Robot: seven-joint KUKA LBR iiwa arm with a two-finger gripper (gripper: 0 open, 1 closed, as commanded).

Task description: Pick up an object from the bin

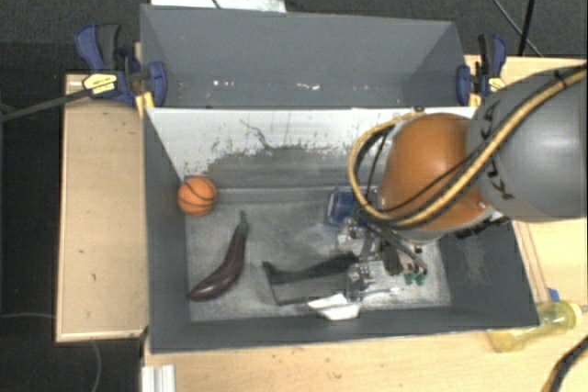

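Low at bin point(168, 225) front right, arm bends down from right; gripper point(369, 275) near floor at right end of flat black thing point(299, 275), white scrap point(333, 308) just beside. Grip opening: cannot tell. Eggplant point(223, 266), orange ball point(197, 195) lie left.

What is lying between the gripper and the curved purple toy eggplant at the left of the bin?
A dark, flat angular object lies on the bin floor between the gripper and the curved purple toy eggplant, reaching right up to the gripper. Above the floor, nothing visible stands between them.
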